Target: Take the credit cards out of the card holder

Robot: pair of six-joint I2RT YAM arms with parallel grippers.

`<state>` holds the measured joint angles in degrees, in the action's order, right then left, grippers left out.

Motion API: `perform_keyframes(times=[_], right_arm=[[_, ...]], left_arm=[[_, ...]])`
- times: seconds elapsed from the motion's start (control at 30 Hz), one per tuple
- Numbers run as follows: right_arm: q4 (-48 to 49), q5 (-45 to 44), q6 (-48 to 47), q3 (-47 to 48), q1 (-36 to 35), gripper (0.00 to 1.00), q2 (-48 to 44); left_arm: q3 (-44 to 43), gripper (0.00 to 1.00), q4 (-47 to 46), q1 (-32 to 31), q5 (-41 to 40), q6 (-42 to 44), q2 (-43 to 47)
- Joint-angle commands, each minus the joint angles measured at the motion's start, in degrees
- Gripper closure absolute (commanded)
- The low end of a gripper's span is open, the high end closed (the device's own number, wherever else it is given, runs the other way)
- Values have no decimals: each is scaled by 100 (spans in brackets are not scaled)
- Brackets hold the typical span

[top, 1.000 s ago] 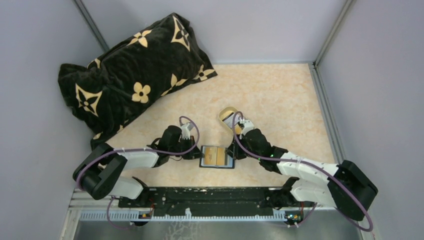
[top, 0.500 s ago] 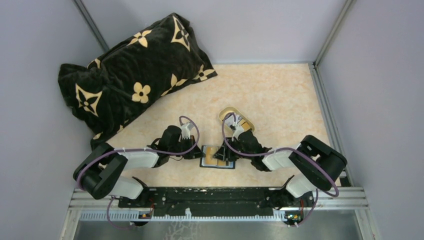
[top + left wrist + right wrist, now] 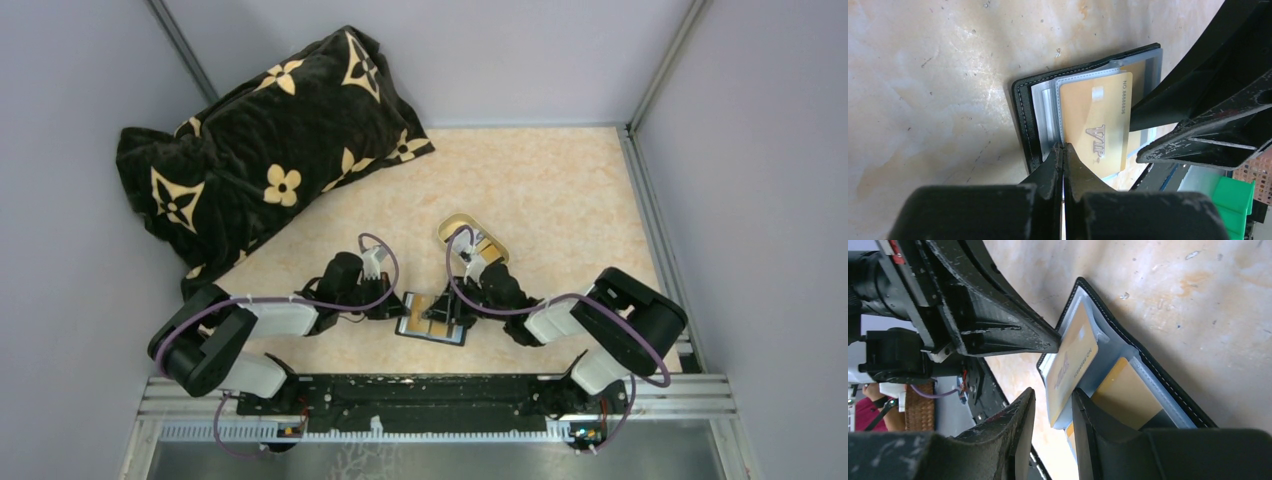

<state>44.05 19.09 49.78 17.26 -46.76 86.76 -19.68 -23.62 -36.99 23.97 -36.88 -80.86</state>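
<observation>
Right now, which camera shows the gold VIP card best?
The left wrist view: the gold VIP card lies face-on, its lettering readable, in the card holder. The right wrist view shows it at a steep slant. The top view shows only a small orange patch, partly covered by the right arm.

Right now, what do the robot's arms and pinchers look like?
The left arm and right arm are chunky white tubes with round black joints. A thin purple cable loops along each. The left gripper and right gripper are black, with long pointed fingers scuffed with pale scratches.
</observation>
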Motion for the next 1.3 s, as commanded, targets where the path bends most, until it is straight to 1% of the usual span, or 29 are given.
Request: perform_keyframes(times=[0.0,0.1,0.33,0.6,0.8,1.13,1.17,1.27], right_arm=[[844,261,159,71,-52,67,29],[1072,297,191,107,-52,67,314],[2281,594,638,153,-53,69,1426],[2794,666,826,157,-50,70,1816],[2779,701,854,-52,46,73,1532],[2018,583,526,-390,157,75,835],[1933,567,498,-419,171,75,622],[1673,508,393,-459,217,77,411]], left_arm=[[108,100,-153,-36,64,-29,30],[122,100,-83,-36,40,-13,90],[98,100,74,-37,-24,54,159],[125,100,49,-36,-23,63,102],[131,100,7,-37,-112,29,25],[76,100,-321,-18,-96,-77,-299],[64,100,-331,-18,-88,-79,-316],[46,100,-328,-10,-84,-76,-351]])
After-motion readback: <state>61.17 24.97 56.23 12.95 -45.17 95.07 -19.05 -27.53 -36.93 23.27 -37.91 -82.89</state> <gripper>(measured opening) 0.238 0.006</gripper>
